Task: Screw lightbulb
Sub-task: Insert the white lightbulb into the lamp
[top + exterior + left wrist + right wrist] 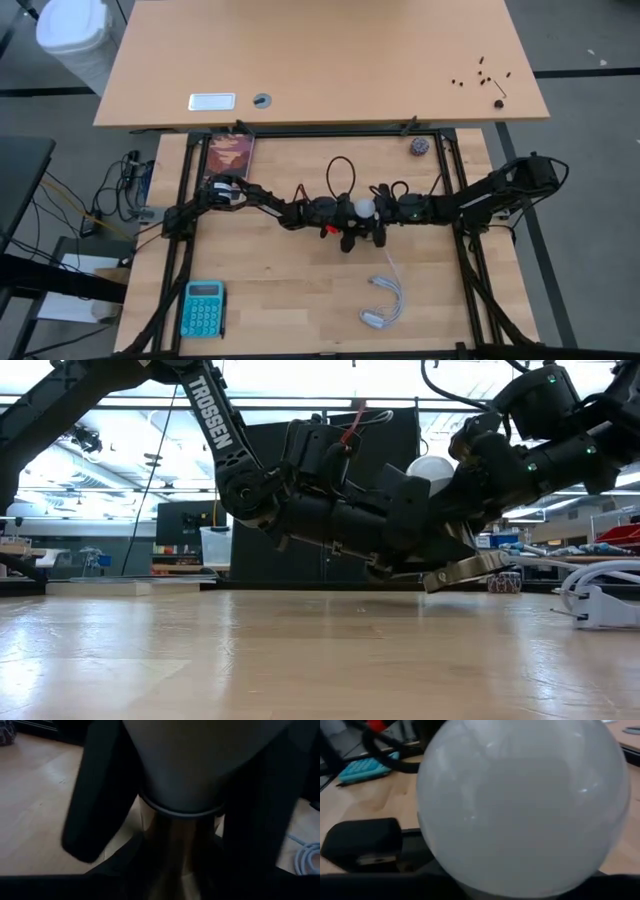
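Both arms meet over the middle of the table (300,300), and the lightbulb (365,208) sits right between them, lifted clear of the wood. The left hand (165,827) is clamped on the bulb's socket, dark fingers (100,795) on either side where the white dome tapers to the brassy metal. The right hand (383,213) is pressed close around the dome, which fills its wrist view; whether it is actually gripping, I cannot tell. That frosted globe looks light, smooth and breakable, so the socket seems the safer hold. The white cable (385,300) lies nearer the table's front edge, the blue calculator (203,308) well to the bulb's left; open room below.
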{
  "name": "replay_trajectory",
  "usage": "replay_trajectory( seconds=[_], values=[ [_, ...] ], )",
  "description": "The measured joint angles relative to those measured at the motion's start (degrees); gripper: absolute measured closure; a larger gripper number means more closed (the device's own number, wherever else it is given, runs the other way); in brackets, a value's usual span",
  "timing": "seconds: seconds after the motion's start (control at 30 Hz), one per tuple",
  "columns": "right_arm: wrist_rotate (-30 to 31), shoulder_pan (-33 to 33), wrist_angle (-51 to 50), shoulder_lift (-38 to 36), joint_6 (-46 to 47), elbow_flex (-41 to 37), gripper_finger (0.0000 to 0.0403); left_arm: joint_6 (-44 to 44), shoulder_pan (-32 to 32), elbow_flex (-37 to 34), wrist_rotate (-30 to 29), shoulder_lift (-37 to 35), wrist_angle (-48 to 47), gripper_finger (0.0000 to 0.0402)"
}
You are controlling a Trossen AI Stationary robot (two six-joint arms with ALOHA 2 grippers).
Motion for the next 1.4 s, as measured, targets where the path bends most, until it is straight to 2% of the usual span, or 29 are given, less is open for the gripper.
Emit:
replay_trajectory(
  seconds=[0.2, 0.4, 0.53, 0.63, 0.8, 0.93, 1.07, 1.2, 1.4],
  values=[
    [6.1, 1.5, -0.3, 0.0, 4.8, 0.0, 0.0239, -0.3, 0.2, 0.0, -0.5, 0.0, 0.1, 0.0216],
    [17.1, 5.6, -0.5, 0.0, 9.0, 0.0, 0.0239, -0.1, 0.5, 0.0, -0.3, 0.0, 0.3, 0.0216],
    [17.8, 6.3, -0.5, 0.0, 9.6, 0.0, 0.0234, 0.0, 0.6, 0.0, -0.4, 0.0, 0.2, 0.0216],
    [12.9, 6.1, -0.3, 0.0, 11.6, 0.0, 0.0216, 0.1, 0.6, -0.1, -0.1, 0.1, 0.1, 0.0216],
    [-0.8, 4.1, 1.2, -0.1, 13.1, 0.0, 0.0162, 0.7, 0.4, -0.2, 1.9, 0.2, 0.1, 0.0216],
    [-8.1, 2.0, 1.3, -0.2, 8.7, 0.0, 0.011, 0.8, 0.4, -0.2, 3.1, 0.3, 0.1, 0.0219],
    [-15.2, 0.1, 1.0, -0.2, 2.2, 0.1, 0.0074, 0.8, 0.4, -0.2, 4.4, 0.3, 0.5, 0.0226],
    [-21.1, -2.3, 2.0, -0.2, -2.8, -1.4, 0.0067, 0.7, 0.5, -0.2, 6.0, 0.3, 0.5, 0.0228],
    [-29.6, -5.5, 7.8, -0.2, -7.0, -4.1, 0.0088, 0.7, 0.6, -0.2, 8.0, 0.3, 1.3, 0.0228]
  ],
)
